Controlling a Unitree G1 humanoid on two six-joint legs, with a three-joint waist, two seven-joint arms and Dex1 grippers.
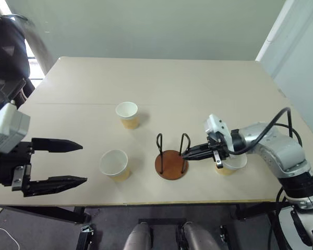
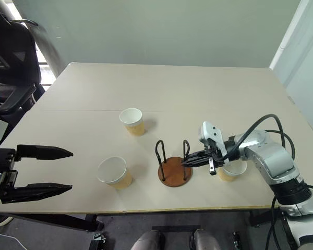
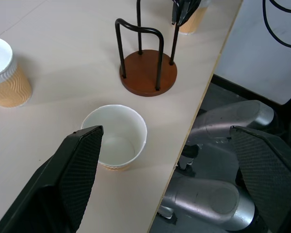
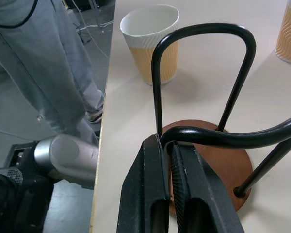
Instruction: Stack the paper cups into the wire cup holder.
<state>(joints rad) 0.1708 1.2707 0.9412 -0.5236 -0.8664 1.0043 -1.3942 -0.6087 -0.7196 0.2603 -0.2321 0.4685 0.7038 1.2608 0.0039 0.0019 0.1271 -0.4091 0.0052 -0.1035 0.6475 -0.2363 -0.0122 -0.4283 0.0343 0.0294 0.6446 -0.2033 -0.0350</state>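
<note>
A pale beige worktop (image 1: 161, 83) fills most of the head view. Near its front edge, slightly right of center, stands the wire cup holder (image 1: 171, 157), a round reddish-brown disc with two upright black wire loops; nothing sits in it. Three tan paper cups with white insides stand upright on the worktop. One cup (image 1: 127, 114) is at the center of the frame, up and to the left of the holder. A second cup (image 1: 114, 164) is at lower center left, near the front edge, with a gap between it and the holder. The third cup (image 1: 230, 165) sits right of the holder, partly hidden behind the right arm. The right hand (image 1: 190, 153) reaches in from the right, its two black fingers pressed together, with the tips right at the holder's right-hand wire loop. The left hand (image 1: 69, 163) hovers at lower left, level with the worktop's front edge, its fingers spread wide and holding nothing.
</note>
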